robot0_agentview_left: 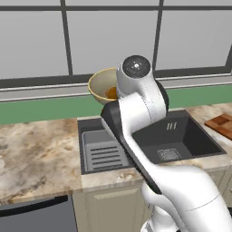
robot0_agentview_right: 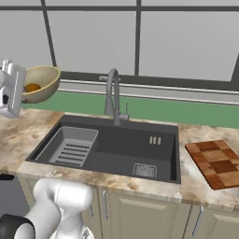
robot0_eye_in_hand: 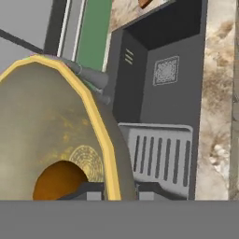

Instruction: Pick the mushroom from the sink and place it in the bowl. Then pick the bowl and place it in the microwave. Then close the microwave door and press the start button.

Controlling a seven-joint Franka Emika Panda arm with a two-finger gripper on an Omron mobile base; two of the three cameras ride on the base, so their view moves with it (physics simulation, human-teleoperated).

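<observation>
Fingers (robot0_eye_in_hand: 93, 187) pinching bowl (robot0_eye_in_hand: 42, 135) rim, one either side, bowl held aloft over sink (robot0_agentview_right: 112, 149).
Contents: mushroom (robot0_eye_in_hand: 58, 179), loose, low inside. Risk, as I judge it: bowl tilted, grip on thin rim only; a swing toward the microwave could spill mushroom or slip bowl.

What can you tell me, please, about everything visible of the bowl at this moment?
The bowl is round, tan-olive with a yellowish rim and a dull metallic look. It is lifted off the counter, tilted, held in the air over the left part of the sink. The gripper pinches its rim, one finger inside and one outside. The orange-brown mushroom lies inside it, touching the inner wall.
</observation>
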